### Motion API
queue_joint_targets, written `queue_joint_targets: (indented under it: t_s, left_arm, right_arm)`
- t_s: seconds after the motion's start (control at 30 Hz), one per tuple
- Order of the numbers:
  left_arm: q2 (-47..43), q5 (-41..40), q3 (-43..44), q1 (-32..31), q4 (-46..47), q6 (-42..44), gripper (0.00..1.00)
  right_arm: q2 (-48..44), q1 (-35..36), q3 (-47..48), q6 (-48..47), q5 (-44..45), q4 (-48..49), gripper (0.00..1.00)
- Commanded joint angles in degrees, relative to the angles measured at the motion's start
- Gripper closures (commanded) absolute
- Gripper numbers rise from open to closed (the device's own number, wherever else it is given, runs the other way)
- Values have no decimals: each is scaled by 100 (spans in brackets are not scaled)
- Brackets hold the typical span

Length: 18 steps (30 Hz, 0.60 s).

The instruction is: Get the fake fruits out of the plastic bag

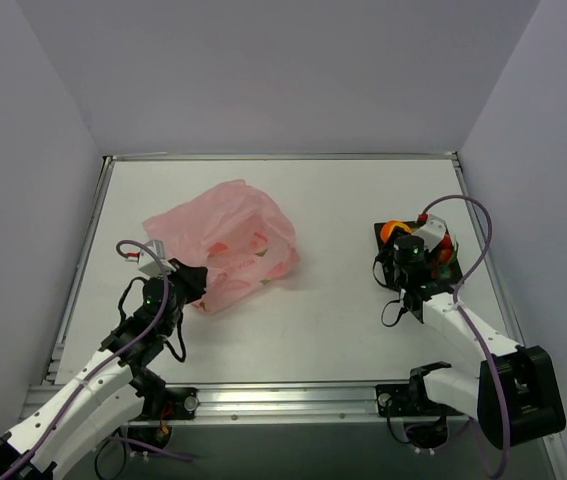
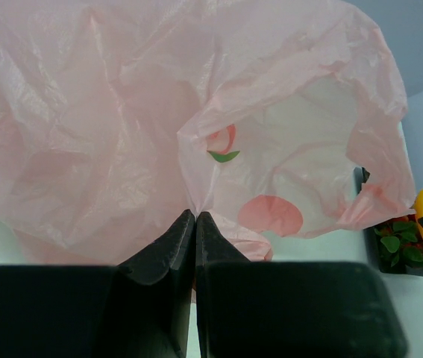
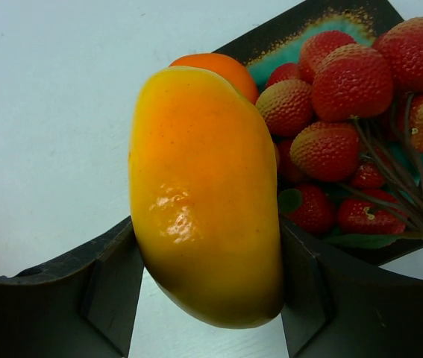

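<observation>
The pink plastic bag (image 1: 228, 240) lies crumpled at the table's middle left. My left gripper (image 1: 195, 283) is shut on a fold at its near edge (image 2: 195, 216). Reddish shapes (image 2: 271, 215) are printed on the film. My right gripper (image 1: 410, 250) is shut on a glossy yellow-orange fruit (image 3: 204, 201), one finger on each side of it, at the near-left edge of the black-rimmed teal tray (image 3: 323, 22). On the tray lie an orange ball (image 3: 222, 67) and a bunch of red berries (image 3: 345, 112).
The tray (image 1: 379, 232) sits near the table's right edge, close to the right wall. Grey walls enclose the table at the back and on both sides. A metal rail (image 1: 283, 400) runs along the near edge between the arm bases.
</observation>
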Motion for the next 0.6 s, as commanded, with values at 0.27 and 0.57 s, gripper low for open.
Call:
queue_joint_targets:
  t_s: [0.27, 0.57]
  left_arm:
    - [5, 166, 17, 29, 642, -60, 98]
    - [-5, 140, 78, 29, 544, -7, 98]
  right_arm:
    - [807, -220, 437, 164, 56, 370, 74]
    - [747, -404, 226, 508, 30, 72, 39]
